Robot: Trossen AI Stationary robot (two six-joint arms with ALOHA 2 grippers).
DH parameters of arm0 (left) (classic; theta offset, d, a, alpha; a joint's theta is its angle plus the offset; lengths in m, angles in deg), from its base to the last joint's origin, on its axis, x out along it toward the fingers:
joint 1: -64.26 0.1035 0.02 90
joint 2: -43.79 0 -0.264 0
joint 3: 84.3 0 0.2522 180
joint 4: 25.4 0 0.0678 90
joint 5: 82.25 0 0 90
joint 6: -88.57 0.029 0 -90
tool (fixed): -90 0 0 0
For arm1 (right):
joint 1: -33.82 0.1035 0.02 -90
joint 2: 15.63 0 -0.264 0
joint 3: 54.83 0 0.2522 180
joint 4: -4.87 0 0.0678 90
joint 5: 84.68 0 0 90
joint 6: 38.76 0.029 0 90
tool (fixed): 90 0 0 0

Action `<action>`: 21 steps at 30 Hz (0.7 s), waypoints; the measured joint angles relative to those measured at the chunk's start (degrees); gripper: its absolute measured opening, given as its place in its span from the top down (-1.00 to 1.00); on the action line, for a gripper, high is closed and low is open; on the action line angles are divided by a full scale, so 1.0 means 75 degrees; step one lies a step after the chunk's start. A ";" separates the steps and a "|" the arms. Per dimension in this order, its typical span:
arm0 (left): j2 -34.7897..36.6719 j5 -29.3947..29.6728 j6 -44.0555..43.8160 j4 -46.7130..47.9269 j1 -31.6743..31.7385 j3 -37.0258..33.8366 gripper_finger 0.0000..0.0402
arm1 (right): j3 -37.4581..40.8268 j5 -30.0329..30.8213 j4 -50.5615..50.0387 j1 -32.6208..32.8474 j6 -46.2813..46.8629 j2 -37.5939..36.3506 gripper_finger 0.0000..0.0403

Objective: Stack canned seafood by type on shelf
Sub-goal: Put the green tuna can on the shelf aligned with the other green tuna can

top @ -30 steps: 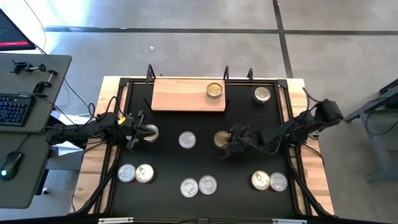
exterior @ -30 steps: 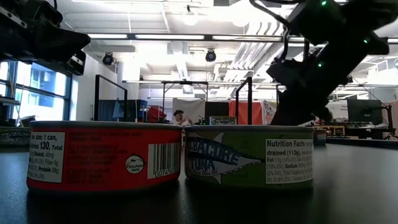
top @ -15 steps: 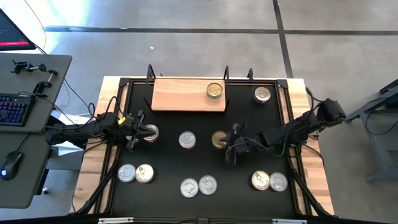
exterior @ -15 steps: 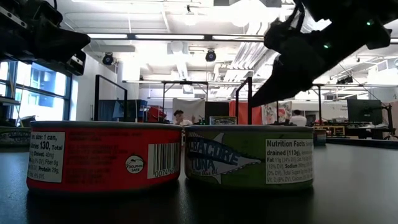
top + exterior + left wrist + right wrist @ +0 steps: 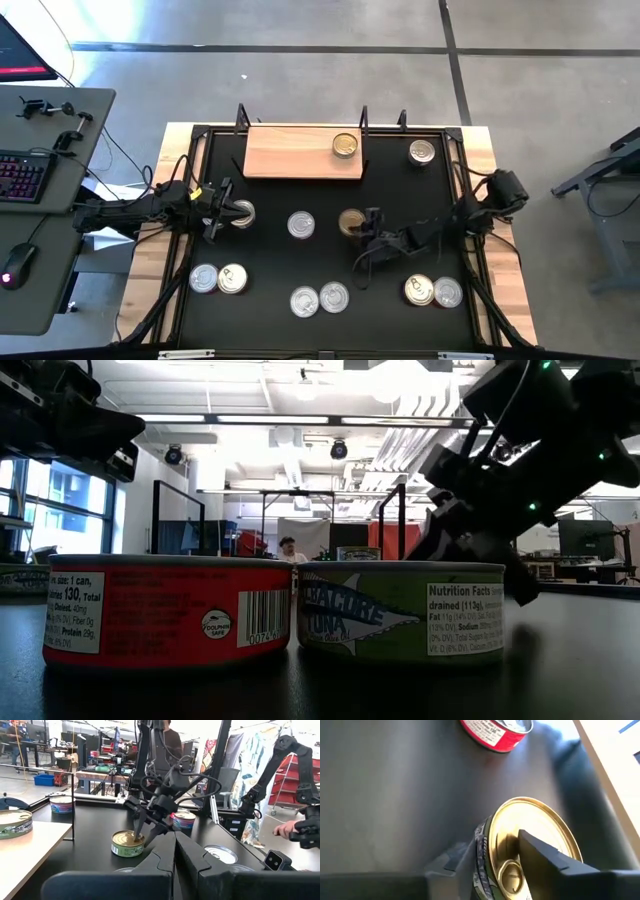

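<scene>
While the left gripper (image 5: 228, 212) sits with its fingers clenched together at the left side of the black mat (image 5: 390, 190), just beside a silver-lidded tin (image 5: 243, 213), the right gripper (image 5: 362, 228) is at a gold-lidded tin (image 5: 350, 221) near the mat's centre. Right fingers (image 5: 547, 859) are parted: one lies across the gold lid, the other beside the tin's wall; whether they press the tin cannot be told. The tin stands upright on the mat, apart from the wooden shelf (image 5: 290, 152). One gold tin (image 5: 345, 145) rests on the shelf's right end. Other tins lie scattered on the mat: a silver one (image 5: 301, 225) mid-mat, one (image 5: 422, 152) right of the shelf, and pairs along the near edge.
</scene>
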 joint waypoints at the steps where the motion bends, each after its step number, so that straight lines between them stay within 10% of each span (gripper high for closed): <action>1: 0.0000 0.0000 -0.0003 -0.0001 -0.0001 0.0000 1.00 | -0.0007 0.0077 0.0008 0.0009 0.0000 0.0078 0.45; 8: 0.0003 0.0000 -0.0006 -0.0026 0.0001 0.0000 1.00 | -0.0123 0.0625 -0.0180 0.0051 -0.0291 0.0240 0.96; 21: 0.0003 0.0000 -0.0057 -0.0051 -0.0001 0.0000 1.00 | -0.2800 0.0915 -0.2810 0.0008 -0.1261 0.0319 1.00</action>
